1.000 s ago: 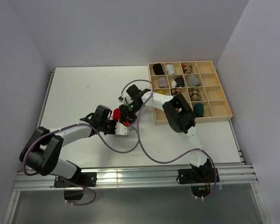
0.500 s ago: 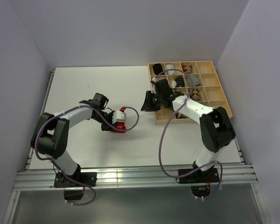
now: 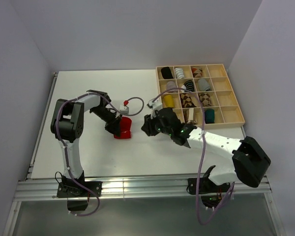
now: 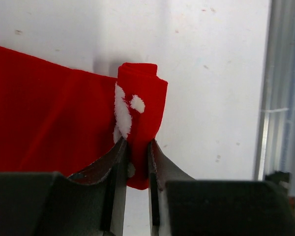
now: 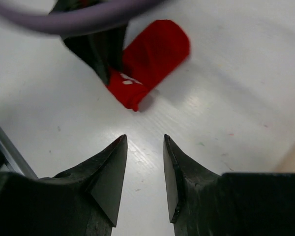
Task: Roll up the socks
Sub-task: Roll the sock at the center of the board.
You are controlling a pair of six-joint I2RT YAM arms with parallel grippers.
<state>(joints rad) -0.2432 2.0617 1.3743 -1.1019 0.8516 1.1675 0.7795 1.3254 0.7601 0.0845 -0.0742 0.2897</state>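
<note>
The plain red soft fabric sock [image 4: 140, 113] is held at its rolled end by the left gripper [image 4: 136, 147], whose two dark fingers [image 4: 113, 167] are clamped narrowly on a fold of the cloth. Small white patches [image 4: 122, 115] are seen on the fabric just above the pinch. To one side of the fingers, flat unrolled red cloth is spread on the white table [image 3: 113, 157]; to the other side, only tabletop is seen.

The right gripper [image 5: 144, 142] is held parted and empty just short of the sock. Its fingertips are pointed at the roll and at the left gripper behind it. A purple cable [image 5: 88, 14] is draped across the upper edge of the right wrist view. Close beside the right gripper, a pale wooden tray of square compartments [image 3: 201, 66] is set, with other sock bundles [image 3: 167, 73] inside.

Several risks can be judged from here. Only a thin edge of the roll is pinched, so the cloth could be pulled free if the left gripper is turned or dragged. The loose roll could spring open if that grip is eased. The two grippers are close together, so the fingers could be knocked or the cable snagged if the right one is advanced.
</note>
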